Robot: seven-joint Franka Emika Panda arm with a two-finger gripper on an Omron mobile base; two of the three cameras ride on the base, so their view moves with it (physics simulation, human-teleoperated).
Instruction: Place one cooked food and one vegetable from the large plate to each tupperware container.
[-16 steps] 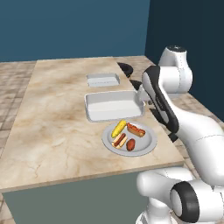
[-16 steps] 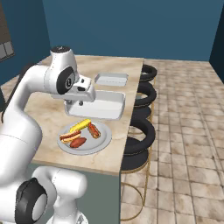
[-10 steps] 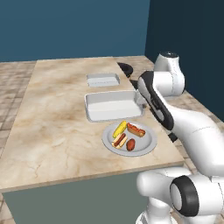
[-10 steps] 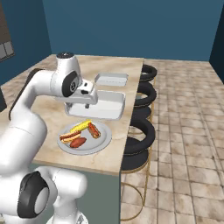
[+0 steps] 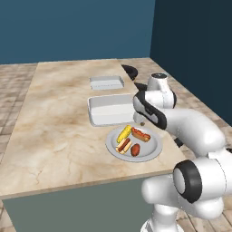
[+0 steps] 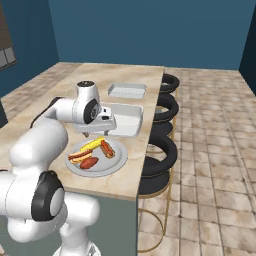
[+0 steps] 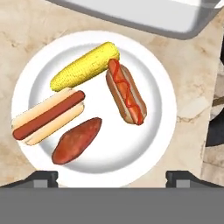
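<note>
Tool (image 7: 112,176) hangs above the large plate (image 7: 168,109), jaws spread wide, holding nothing; the two dark fingertips (image 7: 43,177) stand far apart at the bottom of the hand view. Plate sits on the table (image 5: 59,136) near its front edge, just in front of the larger white tray (image 5: 111,110); smaller tray (image 5: 106,82) lies farther back. On the plate: corn cob (image 7: 85,65), hot dog with ketchup (image 7: 126,92) touching the cob's end, second hot dog in a bun (image 7: 48,116), and a reddish-brown sweet potato (image 7: 76,141) beside it. Black stools (image 6: 159,155) line the table's right side.
</note>
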